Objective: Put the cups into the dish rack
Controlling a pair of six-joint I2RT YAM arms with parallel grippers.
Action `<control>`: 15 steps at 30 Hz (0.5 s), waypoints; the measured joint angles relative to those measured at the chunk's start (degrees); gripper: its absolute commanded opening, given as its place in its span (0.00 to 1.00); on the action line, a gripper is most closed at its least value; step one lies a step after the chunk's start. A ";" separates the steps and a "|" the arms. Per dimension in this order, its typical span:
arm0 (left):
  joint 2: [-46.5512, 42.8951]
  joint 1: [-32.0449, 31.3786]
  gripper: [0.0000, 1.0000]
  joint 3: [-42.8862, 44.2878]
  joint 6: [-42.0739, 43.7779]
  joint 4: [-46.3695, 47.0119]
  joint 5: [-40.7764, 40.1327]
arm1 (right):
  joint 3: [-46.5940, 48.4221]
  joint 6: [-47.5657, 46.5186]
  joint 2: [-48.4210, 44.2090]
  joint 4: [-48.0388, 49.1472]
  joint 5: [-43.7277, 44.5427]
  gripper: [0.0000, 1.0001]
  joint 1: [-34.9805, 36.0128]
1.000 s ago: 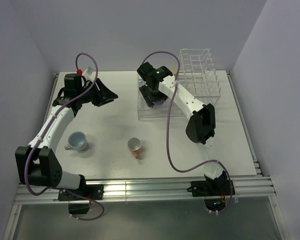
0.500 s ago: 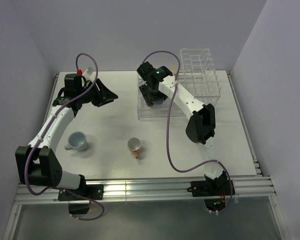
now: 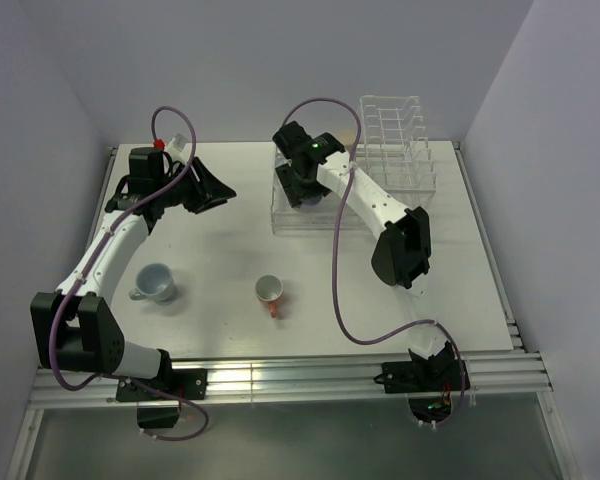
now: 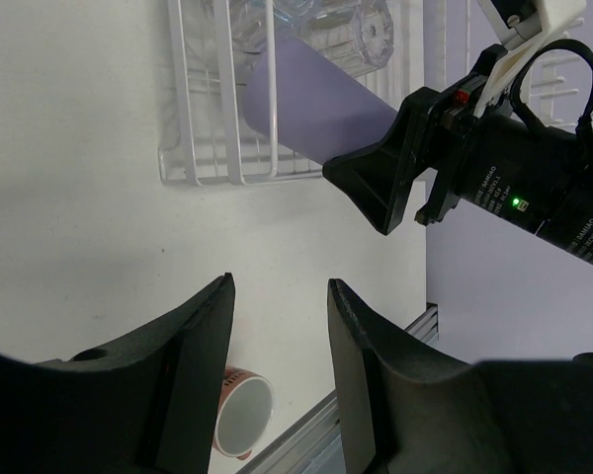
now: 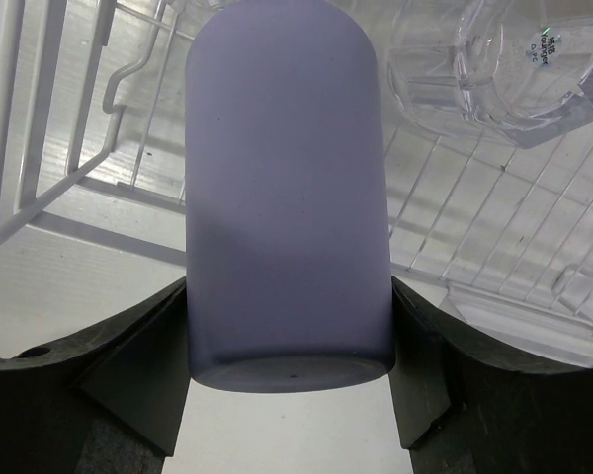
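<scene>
**Purple cup point(image 5: 287, 197) held over the dish rack's point(image 5: 20, 148) low section**
Right gripper point(image 5: 289, 341) clamps its smooth wall near one end, beside a clear glass point(image 5: 504, 69). It looks light, rigid and likely slippery; hold it mid-body. Left gripper point(image 4: 277, 336) hangs open, empty.

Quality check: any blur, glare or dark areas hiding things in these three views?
Top external: evenly lit and sharp, though the clear dish rack barely stands out from the white table. Left wrist: the left hand is dark and soft up close; the purple cup beyond is sharp. Right wrist: the cup fills the middle; highlights glint on a clear glass.
</scene>
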 measured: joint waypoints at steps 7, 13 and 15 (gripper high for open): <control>0.09 0.00 0.49 0.00 0.00 0.02 -0.11 | -0.83 0.09 0.00 1.75 0.57 0.72 0.00; 0.48 0.00 0.49 0.00 0.00 -0.09 -0.13 | -1.42 0.15 0.00 3.52 1.11 0.73 0.00; 0.48 0.00 0.49 0.00 0.00 -0.13 -0.13 | -1.92 0.17 -0.07 4.35 1.46 0.74 0.00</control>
